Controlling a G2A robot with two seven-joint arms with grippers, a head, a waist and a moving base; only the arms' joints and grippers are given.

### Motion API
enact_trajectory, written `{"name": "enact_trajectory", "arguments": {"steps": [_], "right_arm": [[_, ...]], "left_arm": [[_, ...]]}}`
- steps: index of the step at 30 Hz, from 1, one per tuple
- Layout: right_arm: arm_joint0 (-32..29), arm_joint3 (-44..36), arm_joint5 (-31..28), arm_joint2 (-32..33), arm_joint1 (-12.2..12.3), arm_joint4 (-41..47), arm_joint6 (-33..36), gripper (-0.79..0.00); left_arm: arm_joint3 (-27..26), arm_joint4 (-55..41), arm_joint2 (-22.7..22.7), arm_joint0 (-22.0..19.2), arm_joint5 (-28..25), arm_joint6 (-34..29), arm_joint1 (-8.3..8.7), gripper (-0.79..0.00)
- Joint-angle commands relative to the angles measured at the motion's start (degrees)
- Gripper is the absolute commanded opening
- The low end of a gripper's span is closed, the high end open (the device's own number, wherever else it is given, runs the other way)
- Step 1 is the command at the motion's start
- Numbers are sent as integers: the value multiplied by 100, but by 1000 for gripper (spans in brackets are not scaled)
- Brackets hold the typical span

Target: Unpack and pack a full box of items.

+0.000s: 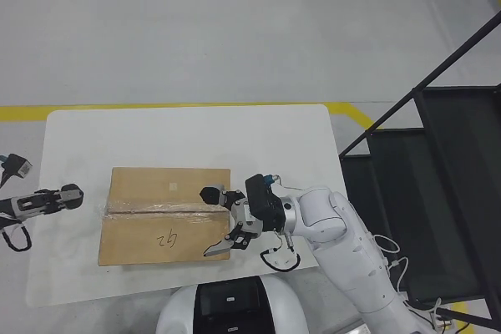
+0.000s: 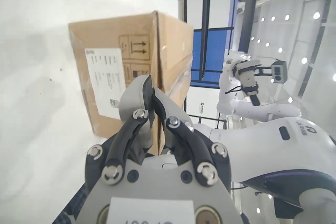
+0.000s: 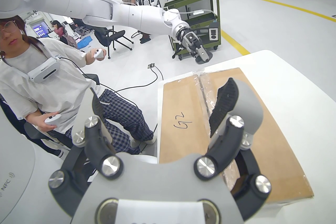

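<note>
The cardboard box (image 1: 167, 215) lies closed and taped on the white table (image 1: 192, 134). My right gripper (image 1: 213, 221) is spread wide over one end, holding nothing; my left gripper (image 1: 75, 197) is clenched empty near the other end, not touching

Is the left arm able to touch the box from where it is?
Probably yes. The left end effector sits just beside one short side of the box, with only a small gap and nothing between them.
</note>
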Motion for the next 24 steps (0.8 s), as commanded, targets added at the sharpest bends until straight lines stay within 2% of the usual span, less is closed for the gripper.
{"name": "enact_trajectory", "arguments": {"steps": [1, 11, 24], "right_arm": [[0, 0, 0, 0, 0, 0, 0, 0], [0, 0, 0, 0, 0, 0, 0, 0], [0, 0, 0, 0, 0, 0, 0, 0]], "left_arm": [[-228, -220, -187, 93, -111, 113, 48, 0], [-2098, -161, -913, 821, -314, 314, 313, 0], [-2098, -161, -913, 821, -314, 314, 313, 0]]}}
